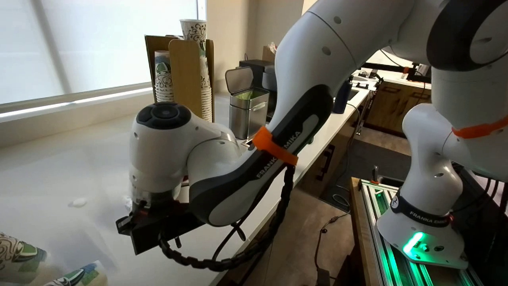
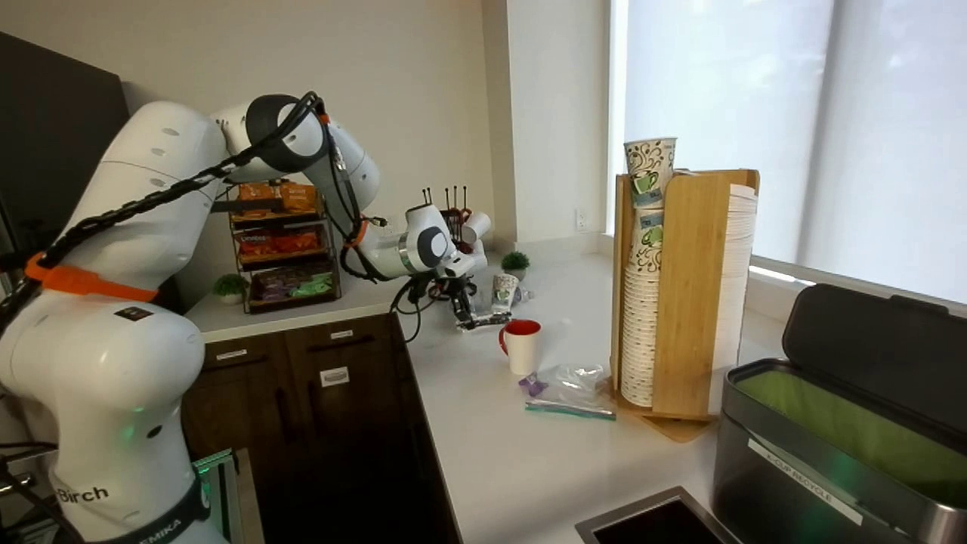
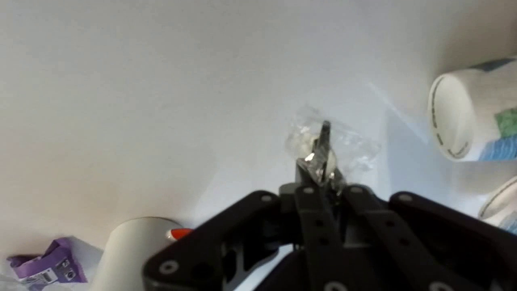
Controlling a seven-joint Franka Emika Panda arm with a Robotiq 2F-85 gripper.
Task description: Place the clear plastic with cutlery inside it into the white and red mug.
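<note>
In the wrist view my gripper [image 3: 323, 178] has its fingers close together on the clear plastic with cutlery [image 3: 323, 155], which sticks out past the fingertips. Thin crumpled clear film shows around and behind it; I cannot tell whether this film is held or lies on the counter. In an exterior view the gripper [image 2: 476, 313] is low over the counter, just beyond the mug; the sleeve is too small to make out. The white and red mug [image 2: 521, 351] stands upright, white with red inside and handle. It also shows lower left of the gripper in the wrist view [image 3: 131, 250].
Paper cups lie tipped over right of the gripper in the wrist view [image 3: 452, 115]. A purple wrapper [image 2: 532, 385] and a clear zip bag [image 2: 574, 393] lie near the mug. A wooden cup organiser [image 2: 684, 295] and a bin [image 2: 801, 461] stand on the counter.
</note>
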